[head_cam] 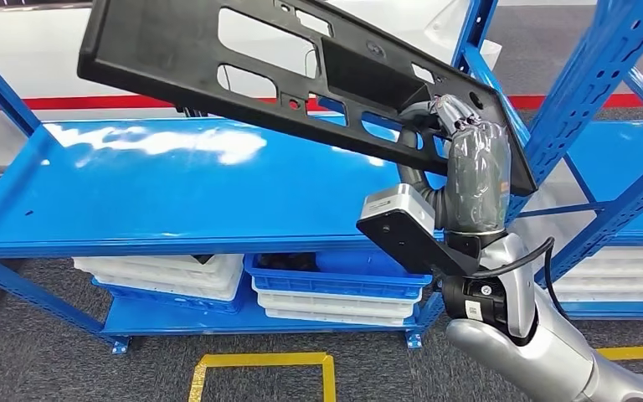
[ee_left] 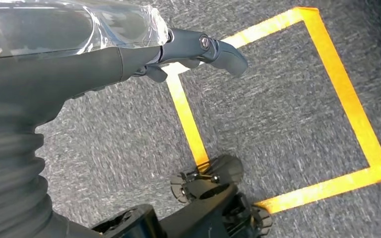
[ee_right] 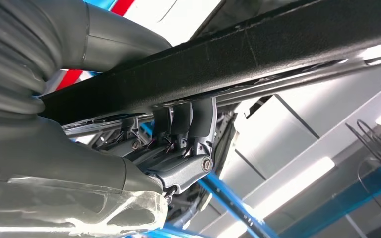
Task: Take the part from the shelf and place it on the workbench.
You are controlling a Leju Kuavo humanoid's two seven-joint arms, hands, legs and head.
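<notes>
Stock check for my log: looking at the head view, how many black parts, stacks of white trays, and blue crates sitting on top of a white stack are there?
Black part, held by the right hand: 1
Stacks of white trays: 3
Blue crate on top of a white stack: 1
Total: 5

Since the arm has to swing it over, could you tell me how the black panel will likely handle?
The panel probably stays stiff: it juts out straight. It may twist, since the right robot hand grips one end. Cutouts suggest it is light.
</notes>
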